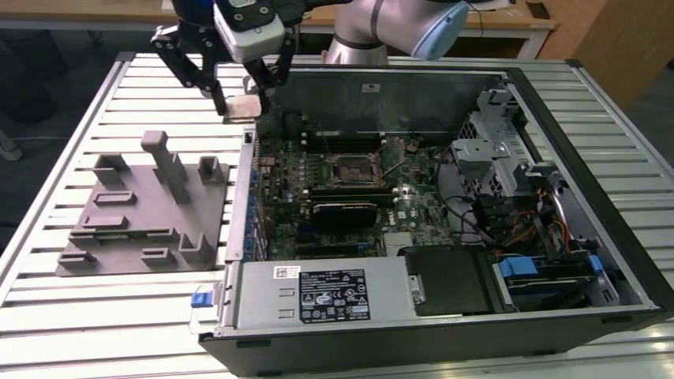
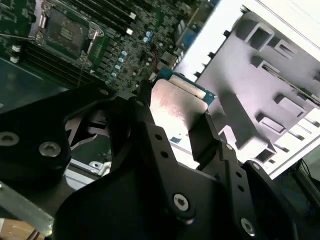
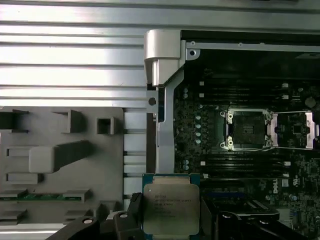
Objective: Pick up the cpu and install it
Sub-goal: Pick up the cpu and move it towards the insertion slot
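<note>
One cpu (image 1: 243,106), clamped flat between the jaws, hangs above the computer case (image 1: 443,347) at its edge beside the grey fixture (image 1: 137,213). The socket (image 1: 351,167) lies open mid-board. Carrying this well, I'd judge, means keeping the chip level and square to that socket.

The scene is lit evenly from overhead. Glare is thrown off the slatted metal surface (image 3: 70,75) in the first wrist view, and the grey fixture (image 2: 260,95) is washed pale in the second wrist view. There the cpu (image 2: 175,107) lid is lit to a sheen, while the computer case (image 1: 421,347) interior is left dim.
</note>
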Robot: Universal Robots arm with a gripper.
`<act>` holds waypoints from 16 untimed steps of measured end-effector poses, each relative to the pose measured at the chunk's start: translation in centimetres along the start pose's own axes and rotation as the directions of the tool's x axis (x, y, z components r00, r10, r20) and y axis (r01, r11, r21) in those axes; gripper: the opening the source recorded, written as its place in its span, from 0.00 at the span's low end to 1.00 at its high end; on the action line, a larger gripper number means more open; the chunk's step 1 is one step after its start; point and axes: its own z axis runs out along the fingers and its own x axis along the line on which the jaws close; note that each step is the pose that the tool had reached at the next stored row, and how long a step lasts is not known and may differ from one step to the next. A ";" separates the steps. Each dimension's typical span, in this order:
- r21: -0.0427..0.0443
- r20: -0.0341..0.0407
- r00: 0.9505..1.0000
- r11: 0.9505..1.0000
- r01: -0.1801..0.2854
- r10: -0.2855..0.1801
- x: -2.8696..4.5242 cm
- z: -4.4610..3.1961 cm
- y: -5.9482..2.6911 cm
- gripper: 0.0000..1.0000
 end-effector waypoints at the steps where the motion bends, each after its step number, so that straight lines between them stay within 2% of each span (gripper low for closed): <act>1: 0.000 0.000 1.000 1.000 0.000 0.000 -0.29 0.01 0.00 0.54; 10: 0.000 -0.003 1.000 1.000 0.000 0.000 -3.06 0.22 0.02 0.54; 16: 0.000 -0.005 1.000 1.000 0.000 0.000 -4.18 0.81 0.00 0.54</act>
